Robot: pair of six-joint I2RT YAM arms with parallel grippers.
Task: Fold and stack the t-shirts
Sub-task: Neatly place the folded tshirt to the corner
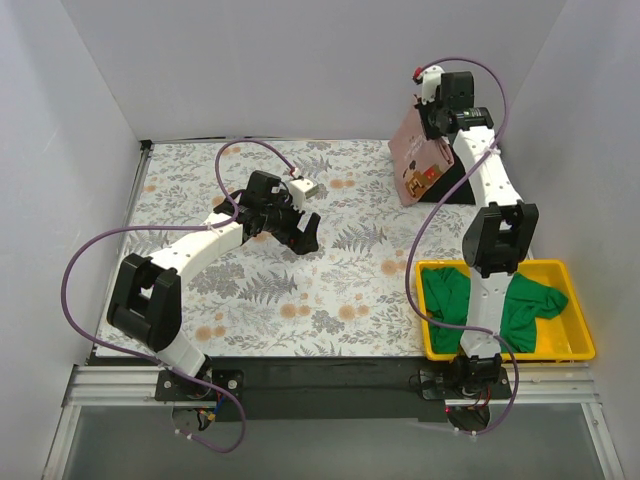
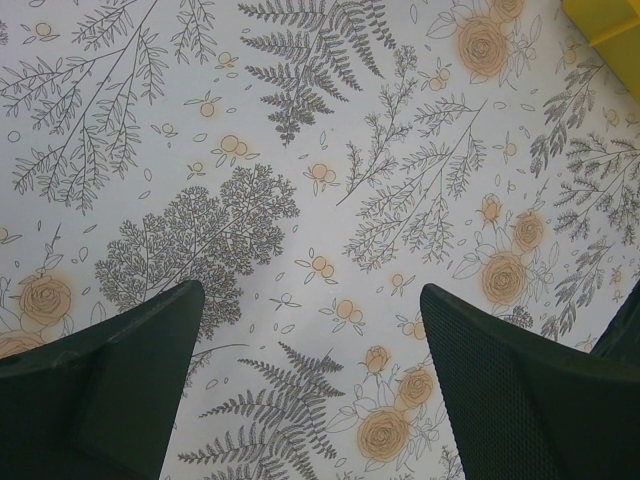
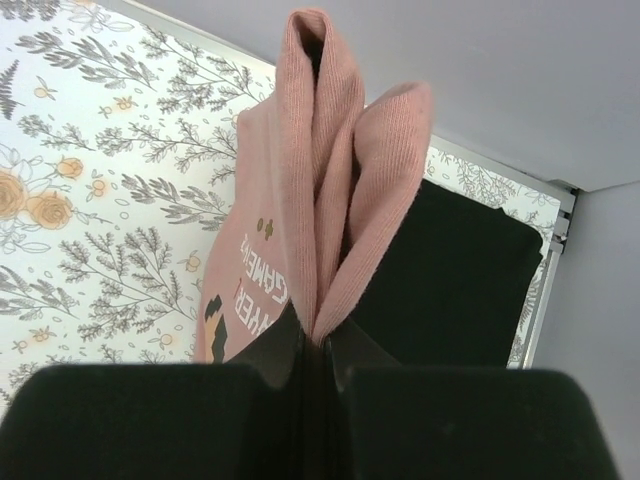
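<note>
My right gripper (image 1: 432, 112) is at the far right of the table, shut on a bunched fold of the dusty pink t-shirt (image 1: 415, 160) and holding it up, so the shirt hangs with its lower edge by the black t-shirt (image 1: 458, 186). In the right wrist view my right gripper (image 3: 318, 340) pinches the pink t-shirt (image 3: 300, 200), and the folded black t-shirt (image 3: 450, 270) lies flat behind it. The bright green t-shirt (image 1: 445, 296) lies crumpled in the yellow bin (image 1: 575, 345). My left gripper (image 1: 302, 232) is open and empty over the middle of the table; it also shows in the left wrist view (image 2: 310, 290).
The floral table covering (image 1: 330, 290) spans the table. The yellow bin stands at the near right, its corner showing in the left wrist view (image 2: 605, 15). White walls close in the back and both sides. The right arm reaches over the bin.
</note>
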